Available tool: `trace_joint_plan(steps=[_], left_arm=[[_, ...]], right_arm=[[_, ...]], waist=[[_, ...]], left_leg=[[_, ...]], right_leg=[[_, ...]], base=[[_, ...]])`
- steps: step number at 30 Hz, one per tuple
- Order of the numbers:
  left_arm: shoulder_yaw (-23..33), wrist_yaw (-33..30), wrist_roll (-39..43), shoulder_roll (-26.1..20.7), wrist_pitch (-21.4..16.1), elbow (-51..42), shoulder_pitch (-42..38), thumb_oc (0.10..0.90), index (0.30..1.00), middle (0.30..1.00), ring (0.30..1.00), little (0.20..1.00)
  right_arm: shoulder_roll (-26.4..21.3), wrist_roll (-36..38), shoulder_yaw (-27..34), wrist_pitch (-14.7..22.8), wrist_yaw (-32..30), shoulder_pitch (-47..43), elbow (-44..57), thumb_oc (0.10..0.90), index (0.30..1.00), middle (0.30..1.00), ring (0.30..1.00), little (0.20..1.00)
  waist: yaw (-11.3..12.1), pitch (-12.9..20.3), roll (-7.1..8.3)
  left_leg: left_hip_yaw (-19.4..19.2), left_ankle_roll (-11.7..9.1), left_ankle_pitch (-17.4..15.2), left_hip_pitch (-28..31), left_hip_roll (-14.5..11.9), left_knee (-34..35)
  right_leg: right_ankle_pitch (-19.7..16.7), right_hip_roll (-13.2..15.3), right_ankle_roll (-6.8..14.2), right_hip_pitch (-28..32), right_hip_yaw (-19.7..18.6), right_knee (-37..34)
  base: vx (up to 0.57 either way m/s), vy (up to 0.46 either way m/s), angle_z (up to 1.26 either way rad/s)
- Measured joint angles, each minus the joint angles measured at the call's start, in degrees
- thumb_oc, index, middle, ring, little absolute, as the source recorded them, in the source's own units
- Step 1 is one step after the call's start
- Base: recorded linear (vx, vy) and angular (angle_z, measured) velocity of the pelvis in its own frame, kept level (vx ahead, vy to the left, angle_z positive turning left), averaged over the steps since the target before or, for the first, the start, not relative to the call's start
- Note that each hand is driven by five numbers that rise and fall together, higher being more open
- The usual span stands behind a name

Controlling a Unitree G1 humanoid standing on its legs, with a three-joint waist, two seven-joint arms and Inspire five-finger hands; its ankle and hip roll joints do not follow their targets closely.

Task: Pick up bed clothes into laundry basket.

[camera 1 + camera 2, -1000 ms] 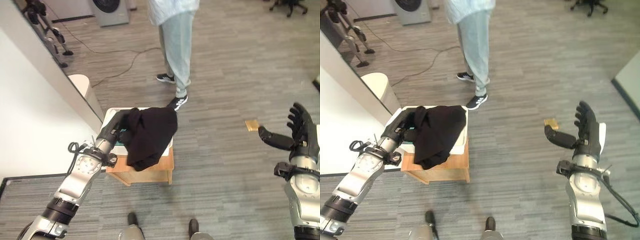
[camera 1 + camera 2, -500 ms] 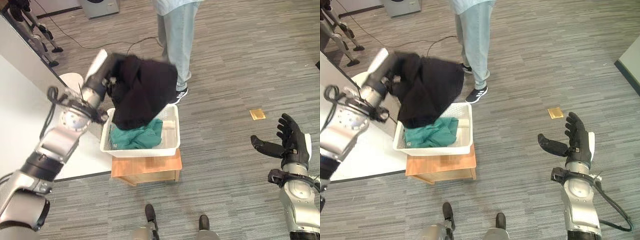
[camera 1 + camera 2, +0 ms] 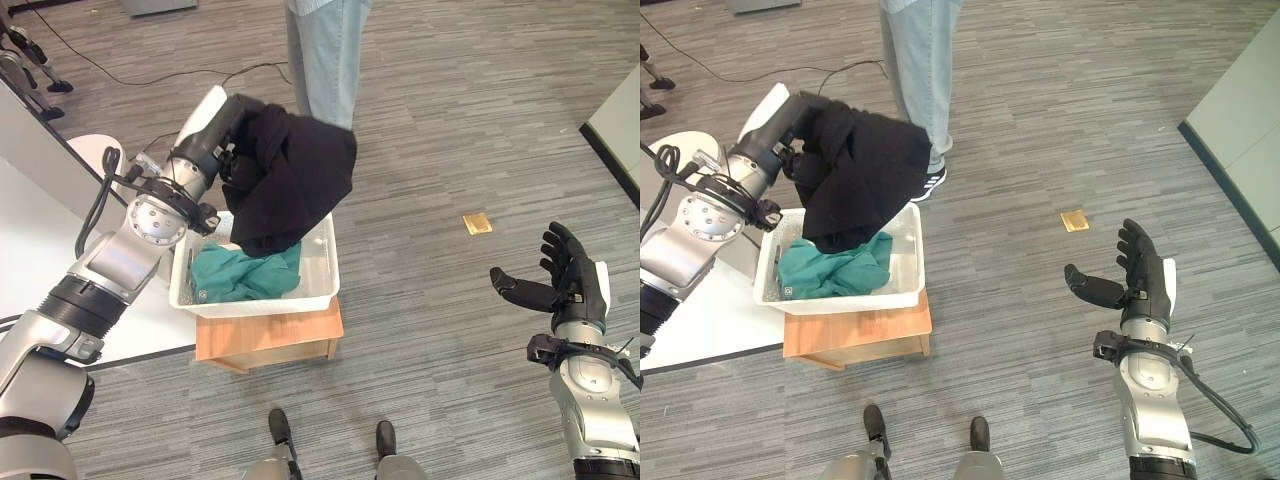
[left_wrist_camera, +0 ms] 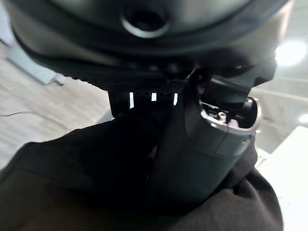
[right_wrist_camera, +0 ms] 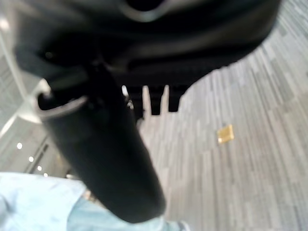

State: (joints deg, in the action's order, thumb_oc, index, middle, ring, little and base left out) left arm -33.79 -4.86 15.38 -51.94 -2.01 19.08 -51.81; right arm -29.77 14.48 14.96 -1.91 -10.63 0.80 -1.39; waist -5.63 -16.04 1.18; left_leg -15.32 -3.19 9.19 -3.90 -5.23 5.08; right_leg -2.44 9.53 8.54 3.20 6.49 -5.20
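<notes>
The laundry basket, a white tub on a wooden stand, holds a green garment. A black garment hangs lengthwise just above the basket's far side, bunched in the clamped left hand; release needs only opening the hand. The right hand, fingers spread and empty, is well apart from the basket.

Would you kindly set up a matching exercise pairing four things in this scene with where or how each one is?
Things:
1. black garment
2. green cloth
3. white basket
4. right hand

States:
A. standing on a wooden stand
B. open, raised over bare floor
C. lying in the basket
D. gripped by the left hand, hanging over the basket

Pairs: 1-D, 2-C, 3-A, 4-B
</notes>
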Motion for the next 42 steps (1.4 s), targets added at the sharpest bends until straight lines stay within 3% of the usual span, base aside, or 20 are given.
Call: trace_joint_plan(steps=[9, 17, 22, 23, 24, 27, 29, 32, 33, 37, 42], left_arm=[[0.1, 0.4, -2.0, 2.5, 1.0, 8.7, 0.9, 0.4, 0.3, 0.3, 0.3, 0.3], [2.7, 0.3, -2.1, 5.3, 2.3, 14.6, 4.4, 0.4, 0.3, 0.3, 0.3, 0.3], [4.8, -0.9, -2.6, 8.1, 3.4, 23.7, 4.5, 0.4, 0.3, 0.3, 0.3, 0.3], [4.8, -0.9, -2.7, 8.2, 3.8, 23.7, 4.6, 0.8, 0.9, 0.9, 0.9, 0.9], [4.8, -0.8, -3.2, 8.4, 4.1, 23.7, 4.7, 0.8, 0.9, 0.9, 0.9, 0.9], [4.9, -0.9, -3.7, 8.9, 4.5, 22.5, 4.6, 0.8, 0.9, 0.9, 0.9, 0.9], [4.8, -0.9, -3.7, 8.1, 4.9, 16.2, 4.6, 0.8, 0.9, 0.9, 0.9, 0.9], [5.0, -1.0, -3.6, 7.7, 4.5, 9.2, 4.4, 0.8, 0.9, 0.9, 0.9, 0.9], [5.2, -1.0, -3.2, 8.2, 4.0, 7.2, 4.3, 0.8, 0.9, 0.9, 0.9, 0.9], [6.1, -1.1, -1.9, 4.5, 2.5, -1.3, 3.8, 0.8, 0.9, 0.9, 0.9, 0.9], [6.8, -0.9, -1.8, 2.1, 2.2, -2.1, 1.6, 0.8, 0.9, 0.9, 0.9, 0.9]], right_arm=[[-0.1, 0.1, 0.5, 0.2, 0.2, 1.3, 0.1, 0.8, 0.9, 0.9, 0.9, 0.9], [-0.1, 0.1, 0.7, 0.5, 0.2, 2.4, 0.1, 0.8, 0.9, 0.9, 0.9, 0.9], [-0.1, 0.1, 0.7, 1.1, 0.1, 2.0, 0.2, 0.8, 0.9, 0.9, 0.9, 0.9], [-0.1, 0.1, 0.7, 1.4, 0.1, 2.2, 0.2, 0.8, 0.9, 0.9, 0.9, 0.9], [-0.1, 0.1, 0.7, 1.4, 0.1, 2.2, 0.2, 0.8, 0.9, 0.9, 0.9, 0.9], [-0.1, 0.1, 0.6, 1.5, 0.2, 1.4, 0.3, 0.8, 0.9, 0.9, 0.9, 0.9], [-0.1, 0.1, 0.8, 1.7, 0.2, 1.3, 0.9, 0.8, 0.9, 0.9, 0.9, 0.9], [-0.1, -0.1, 0.7, 1.7, 0.5, 0.9, 1.4, 0.8, 0.9, 0.9, 0.9, 0.9], [-0.2, -0.1, 0.8, 1.7, 0.5, 0.8, 1.6, 0.8, 0.9, 0.9, 0.9, 0.9], [-0.2, -0.1, 0.7, 1.6, 1.4, 0.7, 1.7, 0.8, 0.9, 0.9, 0.9, 0.9], [-0.4, -0.1, 0.7, 1.4, 1.9, -0.8, 1.7, 0.8, 0.9, 0.9, 0.9, 0.9]], waist=[[-1.4, -1.5, 5.94], [-2.2, -2.8, 8.86], [-2.8, -4.7, 12.99], [-2.8, -4.9, 13.44], [-2.8, -4.9, 13.62], [-2.5, -5.0, 13.44], [-1.4, -5.5, 12.64], [-0.6, -6.1, 10.37], [-0.3, -5.9, 8.49], [1.3, -5.5, 5.27], [1.9, -4.4, 3.05]], left_leg=[[-1.4, 0.0, 0.0, -1.6, -0.6, 0.0], [-1.9, -0.1, 0.1, -3.3, -1.5, 0.0], [-2.9, -0.3, 0.1, -3.7, -2.1, 0.0], [-2.9, -0.3, 0.1, -3.8, -2.2, 0.0], [-2.9, -0.3, 0.1, -3.8, -2.5, 0.0], [-2.9, -0.3, 0.1, -3.8, -2.3, 0.0], [-2.8, -0.3, 0.2, -3.8, -2.2, 0.0], [-1.7, -0.3, 0.2, -3.7, -1.9, 0.0], [-1.2, -0.3, 0.2, -3.7, -1.7, 0.0], [-0.5, -0.3, 0.2, -3.6, -1.3, 0.0], [0.2, -0.2, 0.6, -3.4, -1.3, 0.0]], right_leg=[[-0.8, -0.5, -0.3, -2.4, -0.9, 0.0], [-1.6, -1.2, -0.2, -4.6, -1.8, 0.0], [-2.1, -2.1, -0.5, -5.6, -1.9, 0.0], [-2.1, -2.1, -0.6, -5.8, -1.9, 0.0], [-2.1, -2.2, -0.6, -5.9, -1.9, 0.0], [-2.1, -2.2, -0.6, -5.8, -1.7, 0.0], [-2.1, -2.2, -0.6, -5.6, -1.6, 0.0], [-2.1, -1.8, -0.6, -5.0, -0.1, 0.0], [-2.1, -1.5, -0.6, -4.6, 0.8, 0.0], [-2.1, -1.2, -0.6, -4.0, 1.4, 0.0], [-2.1, -1.3, -0.6, -3.5, 2.3, 0.0]], base=[[-0.03, 0.05, -0.07], [-0.02, 0.027, -0.08], [0.0, 0.018, -0.1], [0.01, 0.007, -0.04], [0.03, 0.015, 0.0], [0.04, 0.017, 0.0], [0.0, 0.005, 0.04], [0.01, 0.003, 0.18], [0.02, -0.001, 0.2], [0.02, -0.014, 0.1], [0.01, -0.026, 0.08]])
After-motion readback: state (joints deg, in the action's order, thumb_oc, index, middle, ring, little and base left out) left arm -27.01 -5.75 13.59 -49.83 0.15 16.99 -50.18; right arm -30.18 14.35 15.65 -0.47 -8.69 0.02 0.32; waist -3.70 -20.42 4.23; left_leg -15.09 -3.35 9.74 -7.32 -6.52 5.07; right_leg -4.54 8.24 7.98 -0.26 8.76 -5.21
